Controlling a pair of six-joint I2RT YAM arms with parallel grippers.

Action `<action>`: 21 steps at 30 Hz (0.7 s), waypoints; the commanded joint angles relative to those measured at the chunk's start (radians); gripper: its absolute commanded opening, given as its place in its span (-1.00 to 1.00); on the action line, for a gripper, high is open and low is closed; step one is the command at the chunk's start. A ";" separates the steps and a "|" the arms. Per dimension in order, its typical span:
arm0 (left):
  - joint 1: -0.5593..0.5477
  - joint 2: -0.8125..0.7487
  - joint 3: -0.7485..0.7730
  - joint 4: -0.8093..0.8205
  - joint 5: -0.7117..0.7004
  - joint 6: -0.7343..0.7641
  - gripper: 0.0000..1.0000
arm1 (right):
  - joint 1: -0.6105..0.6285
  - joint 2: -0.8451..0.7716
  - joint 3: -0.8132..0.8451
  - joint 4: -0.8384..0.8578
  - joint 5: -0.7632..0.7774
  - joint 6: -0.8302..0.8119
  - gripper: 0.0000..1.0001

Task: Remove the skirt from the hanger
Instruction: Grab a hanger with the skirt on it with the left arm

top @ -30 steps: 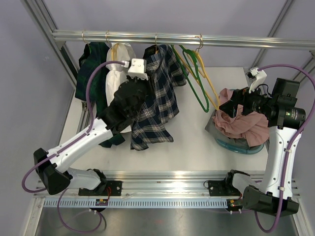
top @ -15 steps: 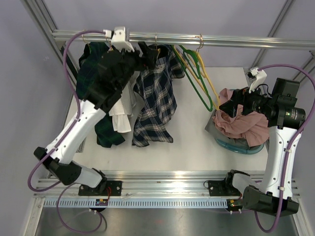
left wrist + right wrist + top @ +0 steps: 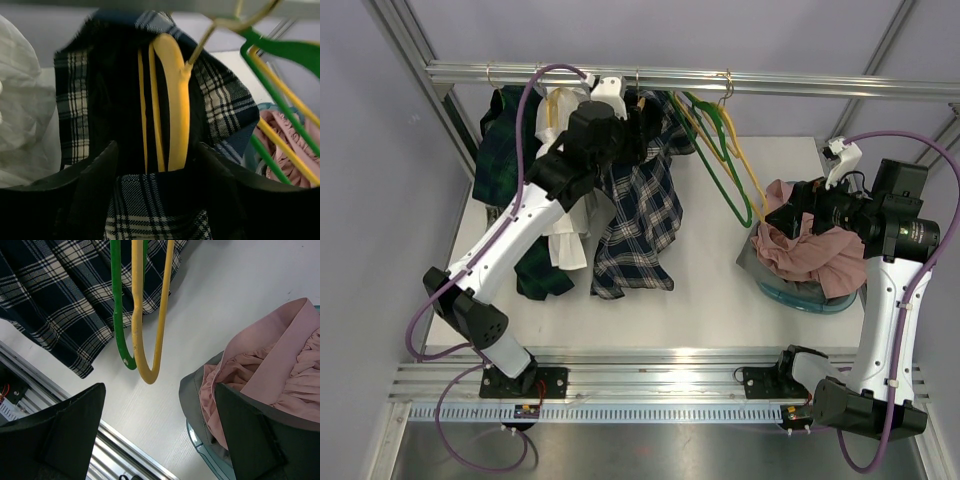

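We see a white bench (image 3: 710, 270) enclosed by grey walls (image 3: 380, 150) under an aluminium rail (image 3: 770, 82), where the plaid skirt (image 3: 645, 215) hangs on its yellow hanger (image 3: 175, 110), between the left fingers (image 3: 100, 175), spread apart, while the right fingers (image 3: 75, 420) stand wide, empty, near the pink cloth (image 3: 810, 250).

White link shells, black joint housings and wrists. Purple cables looping along both arms. Small white camera blocks at the wrists. Matte black blunt fingers (image 3: 95, 190).
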 commanded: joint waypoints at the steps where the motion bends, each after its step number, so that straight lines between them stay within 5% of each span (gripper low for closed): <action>1: -0.025 -0.036 -0.059 0.101 -0.060 0.054 0.19 | -0.003 -0.008 -0.001 0.037 -0.015 0.019 0.96; 3: -0.028 -0.028 -0.088 0.126 -0.074 0.067 -0.01 | -0.003 -0.008 0.000 0.041 -0.014 0.020 0.96; 4: -0.028 -0.021 -0.095 0.145 -0.080 0.072 -0.47 | -0.003 -0.011 0.003 0.036 -0.012 0.016 0.96; 6: -0.028 -0.021 -0.107 0.172 -0.106 0.083 -0.94 | -0.003 -0.012 0.006 0.025 -0.004 0.007 0.96; 7: -0.030 -0.028 -0.108 0.183 -0.114 0.092 -1.00 | -0.003 -0.014 0.006 0.021 0.003 0.004 0.96; 21: -0.076 -0.126 0.050 0.249 -0.215 0.166 -1.00 | -0.003 -0.009 0.003 0.021 0.002 0.004 0.96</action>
